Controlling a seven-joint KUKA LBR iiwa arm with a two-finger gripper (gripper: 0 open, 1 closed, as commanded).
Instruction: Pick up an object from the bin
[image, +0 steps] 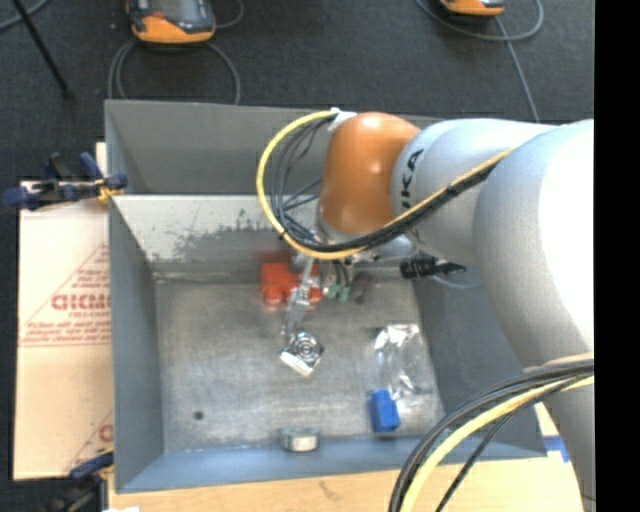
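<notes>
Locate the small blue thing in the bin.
The small blue thing lies low and right in the camera view, just below the clear plastic wrapper, right of the grey disc.

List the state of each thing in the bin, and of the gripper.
Red blocky object: lying by the back wall.
Small silver-white metal piece: lying mid-floor.
Crumpled clear plastic wrap: loose, right side.
Small blue block: lying beside the wrap.
Grey round disc: flat by the front wall.
The gripper: low, just above the silver piece.

Matt, scuffed metal bin (205, 365) holds a glossy clear plastic wrapper (398, 347).
</notes>
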